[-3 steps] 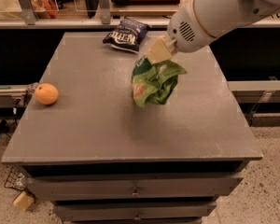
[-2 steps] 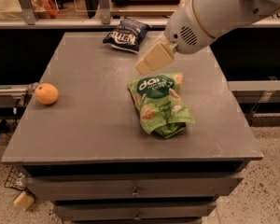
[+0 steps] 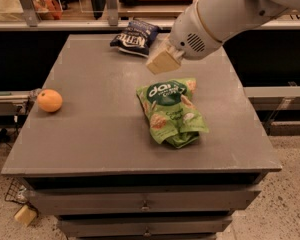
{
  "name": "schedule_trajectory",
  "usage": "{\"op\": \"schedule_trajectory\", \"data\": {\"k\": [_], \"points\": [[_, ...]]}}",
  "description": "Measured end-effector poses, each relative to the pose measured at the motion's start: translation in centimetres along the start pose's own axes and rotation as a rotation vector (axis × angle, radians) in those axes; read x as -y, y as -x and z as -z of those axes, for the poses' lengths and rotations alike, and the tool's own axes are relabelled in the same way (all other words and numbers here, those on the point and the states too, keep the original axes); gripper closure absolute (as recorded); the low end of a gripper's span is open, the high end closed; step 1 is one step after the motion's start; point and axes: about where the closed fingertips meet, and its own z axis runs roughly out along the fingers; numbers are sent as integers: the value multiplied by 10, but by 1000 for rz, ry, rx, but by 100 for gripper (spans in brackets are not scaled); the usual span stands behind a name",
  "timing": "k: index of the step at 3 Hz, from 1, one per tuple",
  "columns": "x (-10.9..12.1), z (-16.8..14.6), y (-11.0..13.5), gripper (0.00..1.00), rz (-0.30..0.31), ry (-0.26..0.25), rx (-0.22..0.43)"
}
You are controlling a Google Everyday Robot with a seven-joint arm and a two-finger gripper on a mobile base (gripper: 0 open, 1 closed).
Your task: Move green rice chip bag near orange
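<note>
Plainly, the camera view shows the green rice chip bag [image 3: 171, 111] lying flat and label-up on the desk [image 3: 100, 139], right of centre and nearer the right edge than the left. Its lower end is crumpled and points toward the front edge. The orange [image 3: 49, 100] sits close to the left edge, about midway along it and well apart from the bag, so the task looks unfinished. The gripper [image 3: 162, 61] hangs in the air above the desk, just beyond the bag's top end on the back-edge side. It carries nothing, and I cannot tell whether it is apart or together. It seems placed there to come down on the bag's upper seam, the easiest part of a flat bag to pinch. A dark blue chip bag [image 3: 135, 36] rests by the back edge, behind the gripper.
</note>
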Motion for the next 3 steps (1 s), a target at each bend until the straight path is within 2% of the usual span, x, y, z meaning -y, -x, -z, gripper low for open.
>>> {"op": "schedule_trajectory", "data": {"k": [3], "points": [[17, -17, -64, 1, -169, -7, -83]]}}
